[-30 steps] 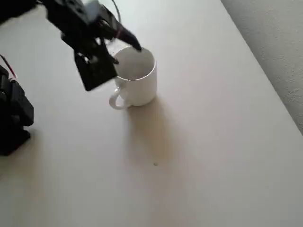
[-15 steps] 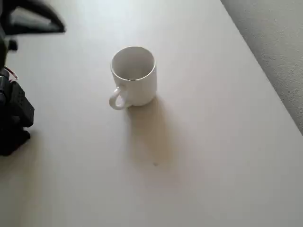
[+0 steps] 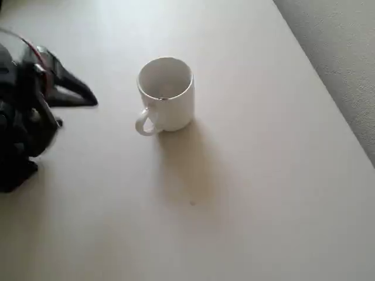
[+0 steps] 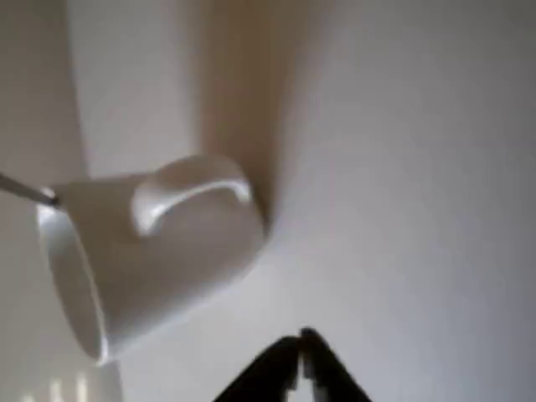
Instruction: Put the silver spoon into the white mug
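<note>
The white mug (image 3: 167,96) stands upright near the middle of the pale table, its loop handle toward the lower left; the wrist view shows the mug (image 4: 159,251) lying sideways in the picture. A thin end of the silver spoon (image 4: 25,191) pokes out past the mug's rim, the rest hidden inside. In the overhead view a small glint sits at the near inner rim. My black gripper (image 3: 79,95) is at the left, well apart from the mug. In the wrist view the gripper (image 4: 301,356) has its fingertips together and nothing between them.
The arm's black base (image 3: 17,146) sits at the left edge of the table (image 3: 234,193). The table's right edge runs diagonally at the upper right, with grey floor (image 3: 345,52) beyond it.
The gripper left the mug's rim, swung away to the far left, then came down beside the arm's base. The mug has not moved.
</note>
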